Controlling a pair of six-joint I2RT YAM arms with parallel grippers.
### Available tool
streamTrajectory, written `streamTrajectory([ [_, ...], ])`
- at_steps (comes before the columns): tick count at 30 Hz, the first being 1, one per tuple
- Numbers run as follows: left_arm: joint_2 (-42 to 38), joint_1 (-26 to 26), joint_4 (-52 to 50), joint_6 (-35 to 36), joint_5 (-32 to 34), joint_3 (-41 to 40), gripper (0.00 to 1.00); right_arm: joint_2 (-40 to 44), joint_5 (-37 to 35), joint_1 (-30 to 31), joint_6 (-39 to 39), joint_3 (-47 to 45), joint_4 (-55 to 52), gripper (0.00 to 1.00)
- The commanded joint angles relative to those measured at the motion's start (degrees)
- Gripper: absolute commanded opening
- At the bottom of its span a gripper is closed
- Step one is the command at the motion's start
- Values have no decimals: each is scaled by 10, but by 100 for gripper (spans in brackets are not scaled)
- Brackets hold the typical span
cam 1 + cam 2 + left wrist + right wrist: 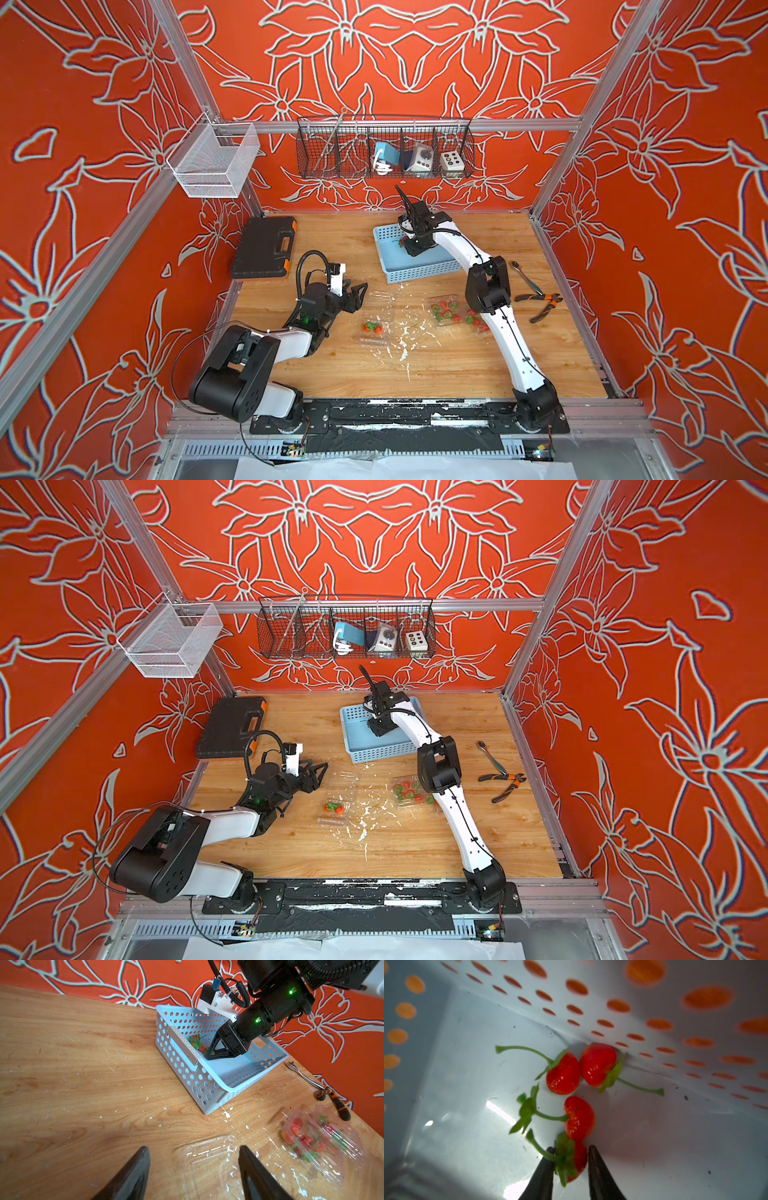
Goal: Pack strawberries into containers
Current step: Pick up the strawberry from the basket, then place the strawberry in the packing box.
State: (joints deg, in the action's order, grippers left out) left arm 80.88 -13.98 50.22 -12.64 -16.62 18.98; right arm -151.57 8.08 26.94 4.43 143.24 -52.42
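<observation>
Black case (264, 247): closed, at the far left edge of the counter (457, 365).
Left hand (193, 1148): released, its fingers spread and holding nothing, just beside the open container.
Open container (380, 305): clear plastic with the lid back; a few strawberries (372, 327) lie in its tray.
Blue basket (419, 272): back middle of the counter; three loose berries (563, 1076) lie in one corner.
Right hand (571, 1148): down inside the basket, fingertips on either side of a fourth strawberry (579, 1160); I cannot tell whether they are clenched on it.
Filled container (336, 1165): right of middle, holding many berries.
Pliers (536, 297): far right, beside a wrench (524, 277).
</observation>
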Motion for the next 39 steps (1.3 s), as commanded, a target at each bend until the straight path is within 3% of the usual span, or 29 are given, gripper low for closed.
streamTrajectory([
  [1, 2, -3, 13, 9, -4, 12, 67, 12, 13, 1, 17, -4, 8, 25],
  [18, 3, -4, 13, 9, -4, 12, 67, 212, 5, 1, 21, -225, 94, 19],
  [24, 2, -4, 14, 9, -1, 12, 67, 331, 24, 26, 8, -359, 132, 19],
  [31, -1, -4, 18, 5, 8, 7, 67, 481, 24, 127, -19, -565, 200, 21],
  [39, -11, -3, 18, 4, 20, 1, 67, 526, 52, 263, -73, -666, 242, 22],
])
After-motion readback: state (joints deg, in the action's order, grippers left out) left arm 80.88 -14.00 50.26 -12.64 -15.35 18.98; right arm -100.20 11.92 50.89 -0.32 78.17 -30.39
